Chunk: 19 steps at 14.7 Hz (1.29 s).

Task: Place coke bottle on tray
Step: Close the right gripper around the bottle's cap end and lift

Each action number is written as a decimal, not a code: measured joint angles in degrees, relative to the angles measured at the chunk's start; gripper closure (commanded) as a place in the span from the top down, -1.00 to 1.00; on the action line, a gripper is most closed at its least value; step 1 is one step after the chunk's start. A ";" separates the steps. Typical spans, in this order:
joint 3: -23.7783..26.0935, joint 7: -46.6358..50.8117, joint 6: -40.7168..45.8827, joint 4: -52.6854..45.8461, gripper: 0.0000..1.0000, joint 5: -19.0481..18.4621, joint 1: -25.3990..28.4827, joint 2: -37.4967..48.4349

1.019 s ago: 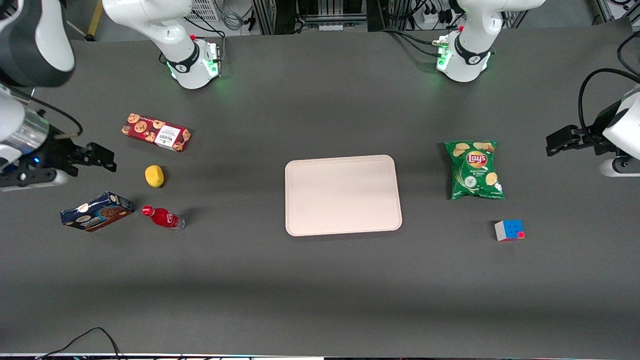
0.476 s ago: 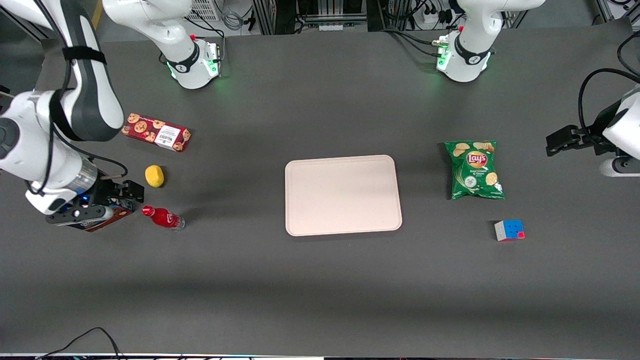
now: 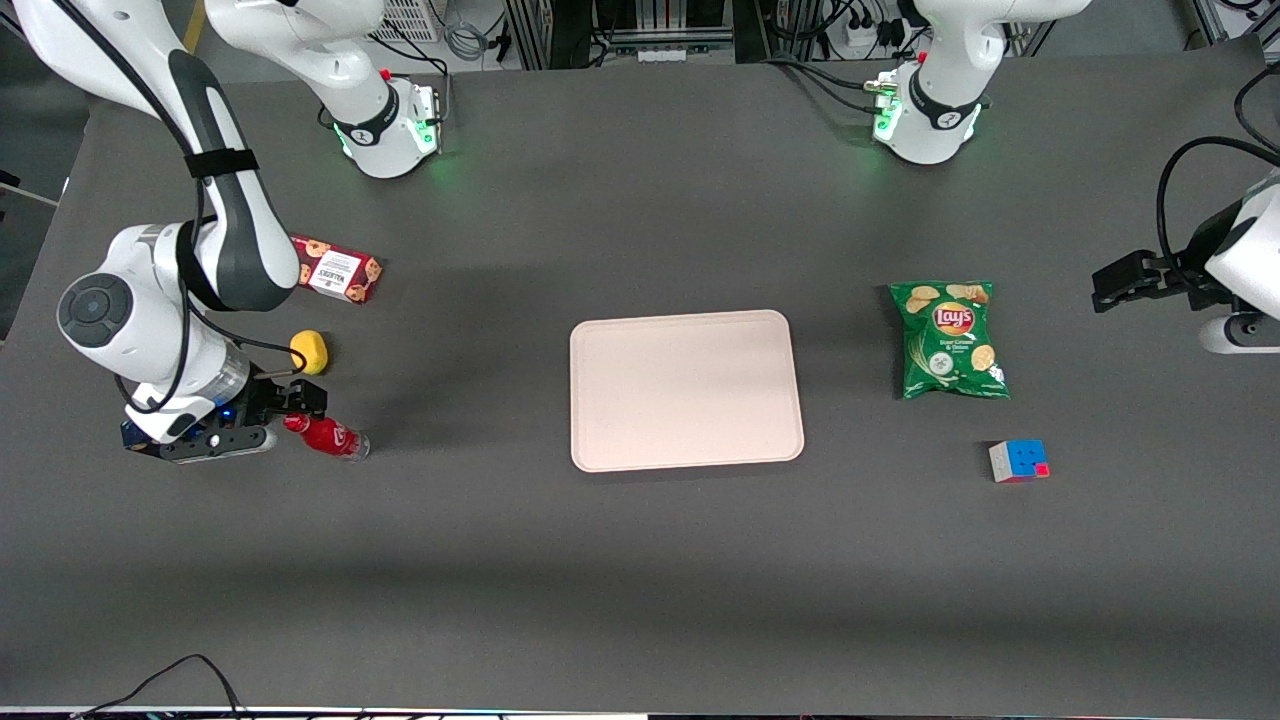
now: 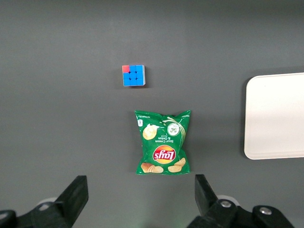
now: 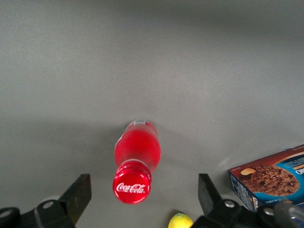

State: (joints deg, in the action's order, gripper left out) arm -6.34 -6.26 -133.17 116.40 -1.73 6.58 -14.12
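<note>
Since a second ago my gripper (image 3: 300,400) has swung in from the working arm's edge of the table and now hangs over the cap end of the bottle (image 3: 328,436), fingers spread wide with nothing between them. From the wrist, the bottle (image 5: 136,163) lies on its side, red cap toward the camera, between the two fingertips (image 5: 78,194). It rests on the dark grey mat (image 3: 640,580), well apart from the tray (image 3: 686,390), which sits bare mid-table. I see the lemon (image 3: 309,351) just beside the gripper, farther from the front camera than the bottle, and the red cookie box (image 3: 335,272) farther still, partly under the arm. A blue box (image 5: 270,178) lies near the bottle. Toward the parked arm's end are the chip bag (image 3: 948,340) and the cube (image 3: 1018,461). Along the table's back edge stand the arm bases, cables and racks.
</note>
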 measured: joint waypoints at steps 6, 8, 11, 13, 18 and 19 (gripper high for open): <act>0.08 -0.08 -0.26 0.06 0.52 0.00 0.00 -0.09; 0.13 -0.18 -0.63 0.15 0.02 0.00 0.00 -0.21; 0.16 -0.24 -0.71 0.18 -0.76 0.00 0.01 -0.29; 0.22 -0.25 -0.77 0.17 -1.00 -0.03 0.01 -0.29; 0.85 -0.28 1.35 -1.53 -1.00 -0.04 0.04 0.29; 1.06 -0.28 5.16 -3.39 -1.00 -0.04 0.09 0.94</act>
State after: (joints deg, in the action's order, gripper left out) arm -5.28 -6.54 -128.01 113.00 -1.76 6.67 -13.17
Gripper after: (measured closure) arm 0.683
